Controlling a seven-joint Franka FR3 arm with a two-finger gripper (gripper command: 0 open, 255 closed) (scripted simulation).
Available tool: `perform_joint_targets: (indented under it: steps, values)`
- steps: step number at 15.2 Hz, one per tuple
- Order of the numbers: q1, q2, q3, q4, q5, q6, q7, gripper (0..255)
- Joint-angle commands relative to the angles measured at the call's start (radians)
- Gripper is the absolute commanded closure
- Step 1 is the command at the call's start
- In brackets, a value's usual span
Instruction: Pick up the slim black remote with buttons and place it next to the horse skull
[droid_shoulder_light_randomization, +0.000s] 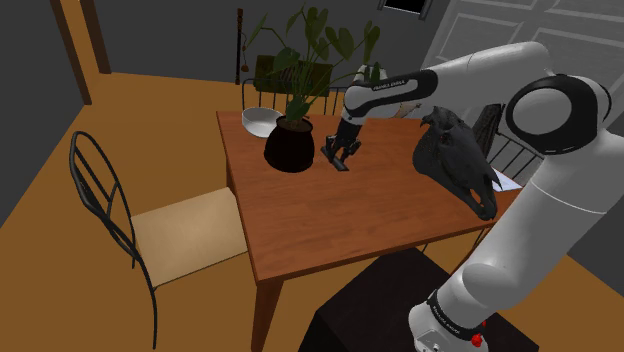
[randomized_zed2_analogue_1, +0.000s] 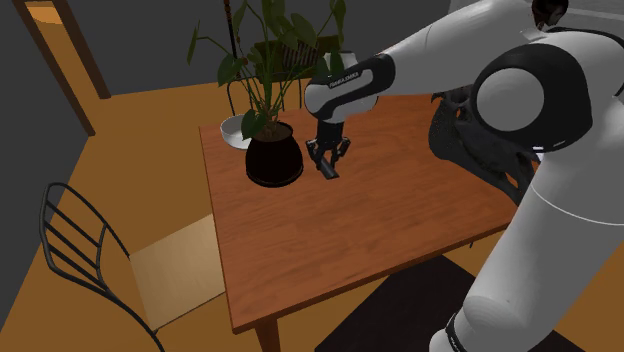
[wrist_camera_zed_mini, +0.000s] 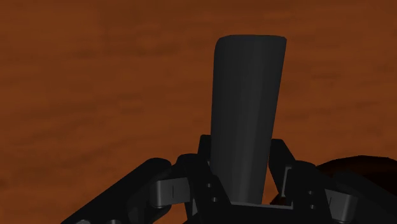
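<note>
Remote (droid_shoulder_light_randomization: 338, 165) low over desk (droid_shoulder_light_randomization: 330, 225), pot (droid_shoulder_light_randomization: 289, 147) just at its 9 o'clock in shoulder view; skull (droid_shoulder_light_randomization: 456, 160) at 3 o'clock, well apart. Step, likely: lift and carry. Raise straight before swinging toward 3; squeeze steady, slim body could pivot. Tool (droid_shoulder_light_randomization: 341, 150) pinches remote near one end, rest jutting past fingertips.

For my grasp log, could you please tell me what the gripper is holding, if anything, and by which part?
The gripper clasps the slim black remote by its long sides near one end; the rest juts out ahead of it.
</note>
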Motion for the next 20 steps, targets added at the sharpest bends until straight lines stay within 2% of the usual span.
perform_joint_targets:
  steps: [1, 20]
  values:
    - [0.0, -0.012, 0.0, 0.016, -0.003, -0.027, 0.004, 255]
    - [-0.001, -0.075, -0.002, 0.198, -0.019, -0.272, 0.029, 255]
